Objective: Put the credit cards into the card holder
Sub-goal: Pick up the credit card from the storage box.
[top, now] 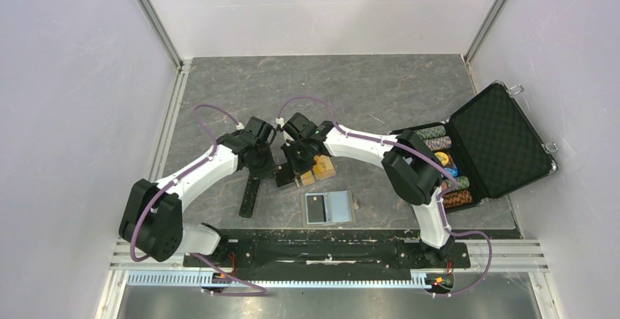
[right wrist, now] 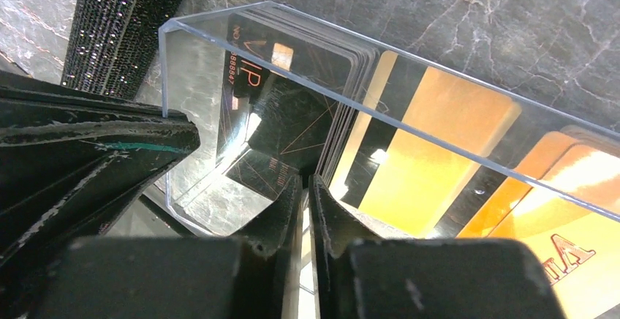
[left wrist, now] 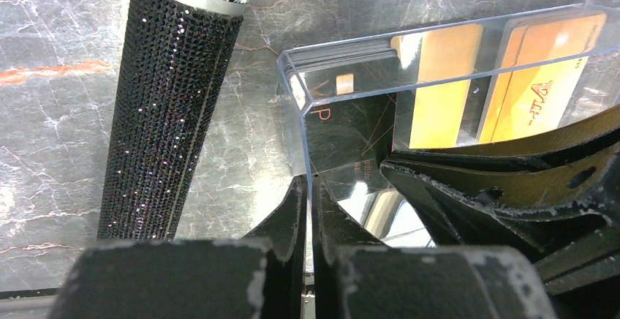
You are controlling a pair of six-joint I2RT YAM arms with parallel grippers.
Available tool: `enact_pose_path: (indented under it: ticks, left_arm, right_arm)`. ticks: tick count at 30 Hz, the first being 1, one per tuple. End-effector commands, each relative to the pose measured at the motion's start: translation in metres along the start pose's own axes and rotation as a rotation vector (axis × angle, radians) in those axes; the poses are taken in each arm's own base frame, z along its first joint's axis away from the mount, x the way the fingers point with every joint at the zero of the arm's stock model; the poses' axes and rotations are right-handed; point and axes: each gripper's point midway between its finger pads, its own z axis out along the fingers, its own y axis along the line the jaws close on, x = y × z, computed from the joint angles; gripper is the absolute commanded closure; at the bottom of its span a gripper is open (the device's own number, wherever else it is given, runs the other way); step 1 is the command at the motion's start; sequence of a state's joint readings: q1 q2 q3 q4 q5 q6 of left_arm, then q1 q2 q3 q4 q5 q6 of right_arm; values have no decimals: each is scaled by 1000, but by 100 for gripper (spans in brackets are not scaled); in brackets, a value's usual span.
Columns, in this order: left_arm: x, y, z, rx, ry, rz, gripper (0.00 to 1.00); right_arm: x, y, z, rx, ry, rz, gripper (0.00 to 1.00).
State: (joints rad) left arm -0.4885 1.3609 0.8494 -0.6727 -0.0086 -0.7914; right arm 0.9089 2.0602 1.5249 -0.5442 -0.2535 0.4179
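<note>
Card holder: the small, flat, grey-tan folding card holder (top: 340,206) lies open on the dark marbled surface (top: 380,92). It is at about 5 o'clock from the two pincers, near the front edge. Its long axis runs 9 to 3 o'clock and its pale blue inside faces up.
Card in holder: a single black card (top: 315,208), flat and rectangular, lies on the holder's 9 o'clock half.
Tray: a clear acrylic tray (left wrist: 439,41) sits under both pincers. In the top view its long axis runs about 8 to 2 o'clock.
Black cards: a stack of black cards (right wrist: 292,92) with "VIP" lettering stands on edge at the tray's 8 o'clock end.
Orange-gold cards: the flat orange-gold cards (right wrist: 439,151) stand further along, toward the 2 o'clock end.
Left pincer: the left pincer (left wrist: 308,187) has its fingers together, clamped on the tray's thin end wall.
Right pincer: the right pincer (right wrist: 305,187) has its fingers drawn nearly together, with only a narrow slit between them. Its tips sit low in the tray at the bottom edge of the black cards. I cannot tell whether anything is pinched.
Microphone: a black glitter-covered microphone (left wrist: 168,99) with a silver mesh head lies just beside the tray at 9 o'clock.
Chip case: a large black metal-edged chip case (top: 504,140) stands open at 3 o'clock, holding rolls of striped poker chips (top: 439,140).
</note>
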Motion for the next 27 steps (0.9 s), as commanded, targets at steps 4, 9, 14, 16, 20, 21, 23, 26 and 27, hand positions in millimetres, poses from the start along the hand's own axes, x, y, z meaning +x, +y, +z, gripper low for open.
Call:
enact_pose_path:
  ticks: [4,9,14,16,20,21,23,26,27]
  left_arm:
    - [13,15,18,-40,36,50,98]
    - [13,15,17,-38,34,51,98]
    - [13,15,17,-39,35,51,98]
    - [13,15,17,-39,34,51,98]
    - [12,14,17,-38,33,51,98]
    - [13,15,17,-39,34,51,98]
    - [12,15,17,-38,33,50,98]
    - [12,15,17,-38,33,53,98]
    - [13,15,17,-39,32,53,98]
  right_arm:
    - [-15,18,-8,-29,-26,-38,96]
    - [-18,26,-11,-42,-32,-49,98]
    - [-23,32,-17,-49,-45,-59,98]
    - [-25,36,-21,-63,-54,-64,98]
    - [-30,49,-27,-132,-95,-42,94]
    - [-31,50,-28,-140,-105,-35,90]
    - [-30,51,-27,-159,-108,-22,85]
    - [-27,52,-27,-192,-108,-4,85]
    - [-28,53,-28,-206,-112,0,85]
